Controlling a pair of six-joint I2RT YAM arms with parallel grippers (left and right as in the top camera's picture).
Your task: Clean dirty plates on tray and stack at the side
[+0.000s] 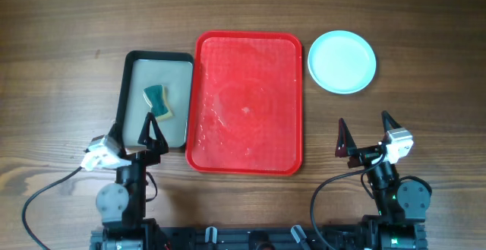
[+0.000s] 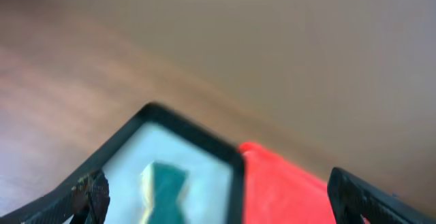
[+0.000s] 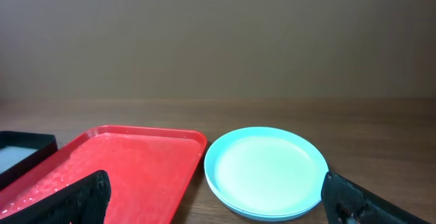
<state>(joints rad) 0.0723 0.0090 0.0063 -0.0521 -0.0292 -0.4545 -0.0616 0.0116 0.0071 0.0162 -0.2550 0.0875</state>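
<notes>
In the overhead view the red tray (image 1: 249, 102) is seen at the middle of the frame on the wooden counter (image 1: 76, 22). No plate is carried on it, and only glossy, wet-looking streaks are seen on its floor. The plates (image 1: 342, 61) are found at the upper right of the frame, just beside the tray's upper right corner but apart from it. A pale mint-aqua plate is shown on top, and in the right wrist view a second rim is made out beneath it, though the number stacked cannot be told. Just left of the red tray, a smaller grey tray (image 1: 176, 83) with a black rim is placed, and a teal and yellow sponge (image 1: 157, 102) is laid inside it. The left hand (image 1: 150, 131) is held at the lower left of the frame, over the near end of the grey tray, with its jaws spread wide and nothing between them. The right hand (image 1: 364, 132) is held at the lower right, below the plates and right of the red tray, with its jaws likewise parted wide and nothing gripped. The left wrist view is blurred, but the black rim, the sponge and a corner of the red tray are still recognised between the dark fingers (image 2: 88, 197).
</notes>
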